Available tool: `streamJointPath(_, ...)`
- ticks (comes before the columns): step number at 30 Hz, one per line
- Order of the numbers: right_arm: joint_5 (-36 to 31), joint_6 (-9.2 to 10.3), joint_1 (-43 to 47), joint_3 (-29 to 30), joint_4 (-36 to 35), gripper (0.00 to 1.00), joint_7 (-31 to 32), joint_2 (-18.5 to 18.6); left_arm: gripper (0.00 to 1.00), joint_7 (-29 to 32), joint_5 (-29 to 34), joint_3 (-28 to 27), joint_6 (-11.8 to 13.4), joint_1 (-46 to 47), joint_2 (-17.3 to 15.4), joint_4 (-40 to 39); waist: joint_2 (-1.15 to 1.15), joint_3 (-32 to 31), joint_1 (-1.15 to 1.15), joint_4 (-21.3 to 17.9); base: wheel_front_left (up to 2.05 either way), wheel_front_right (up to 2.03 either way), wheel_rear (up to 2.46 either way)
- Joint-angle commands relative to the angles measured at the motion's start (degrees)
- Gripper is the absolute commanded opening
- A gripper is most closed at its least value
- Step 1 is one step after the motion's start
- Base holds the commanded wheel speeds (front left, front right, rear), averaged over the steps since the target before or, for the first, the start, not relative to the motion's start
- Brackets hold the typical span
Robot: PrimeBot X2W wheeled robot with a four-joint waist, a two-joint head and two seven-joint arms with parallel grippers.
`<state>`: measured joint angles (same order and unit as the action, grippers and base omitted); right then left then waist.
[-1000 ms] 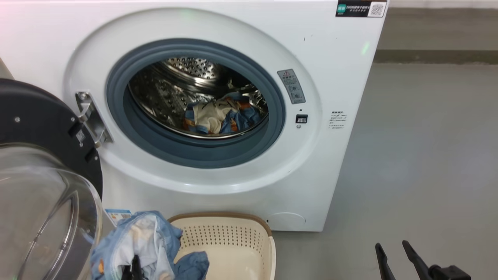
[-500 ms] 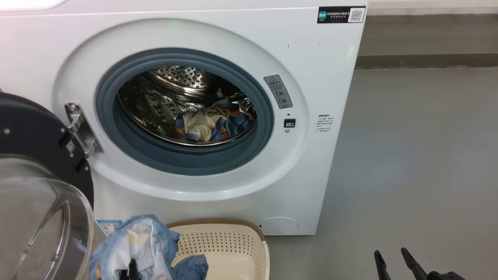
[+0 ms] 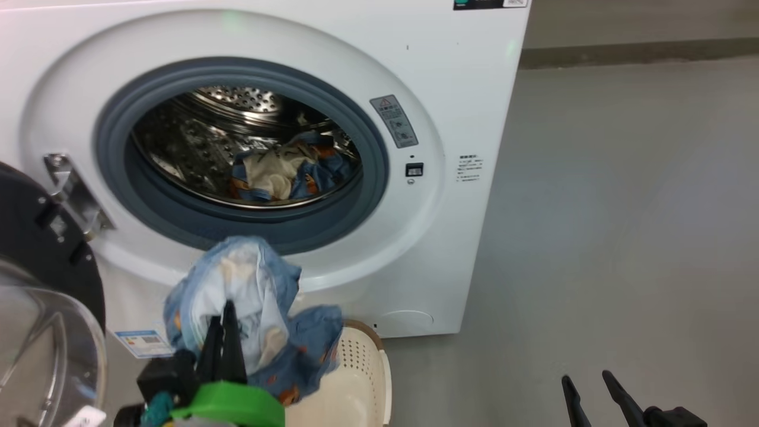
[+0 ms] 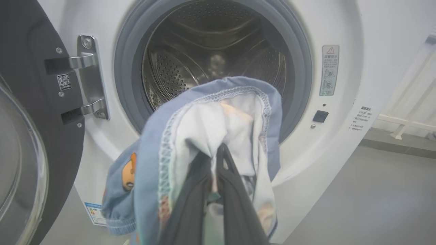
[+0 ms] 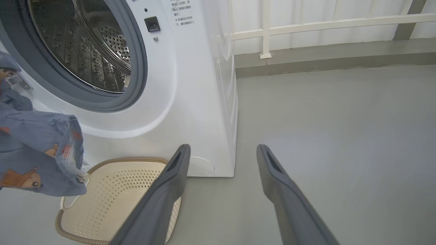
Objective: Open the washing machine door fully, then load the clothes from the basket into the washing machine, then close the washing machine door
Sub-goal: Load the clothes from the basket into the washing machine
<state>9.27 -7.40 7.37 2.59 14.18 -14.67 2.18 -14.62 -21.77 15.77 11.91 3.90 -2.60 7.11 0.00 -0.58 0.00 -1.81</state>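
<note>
My left pincer [image 3: 224,309] was pressed together on a piece of the clothes [image 3: 261,284], pinching light-blue fabric with a white lining and orange-brown animal prints. The fabric hung bunched around my fingers [image 4: 224,177] at about seven o'clock in the head view, in front of the washing machine [image 3: 462,89] and just under the lower lip of its grey gasket [image 3: 367,196]. In the left wrist view its top fold lay across the mouth of the steel drum [image 4: 190,51].

A second piece [image 3: 284,172] of the same print lay on the drum floor, toward the lower right of the opening.

The basket [image 3: 367,367] stood on the grey floor [image 3: 622,207] at six o'clock, close against the machine's foot. The held fabric hung over its nine o'clock side. I could not tell whether the lowest fold touched the brown rim.

The washing machine door [image 3: 35,249] stood swung wide at nine o'clock, its glass bowl [image 3: 35,356] facing me and its metal hinge [image 3: 71,190] showing.

My right pincer [image 3: 584,379] was spread and holding nothing, low at five o'clock over bare floor, well apart from the basket.
</note>
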Motion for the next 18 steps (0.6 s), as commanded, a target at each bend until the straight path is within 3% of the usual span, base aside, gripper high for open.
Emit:
streamJointPath(1,0.4,-0.09,-2.7,-1.6,-1.3,1.0,-0.3,0.7,0.0,-0.4,0.1,-1.7,0.5,4.1,-0.3,-0.4,0.0,2.2,0.0,-2.0,0.0,0.0,0.0)
streamJointPath(8,1.4,-0.09,-5.1,-2.7,-2.1,1.0,-0.3,0.7,0.0,-0.4,-1.6,-4.2,0.6,18.8,-0.3,8.7,0.0,10.7,0.0,-6.8,0.0,0.0,0.0)
streamJointPath(18,4.3,-0.09,-11.0,-6.4,-2.0,1.0,-0.3,0.7,0.0,-0.4,0.5,-10.0,-1.0,41.7,-6.0,27.7,0.0,25.1,0.0,-14.0,0.0,0.0,0.0)
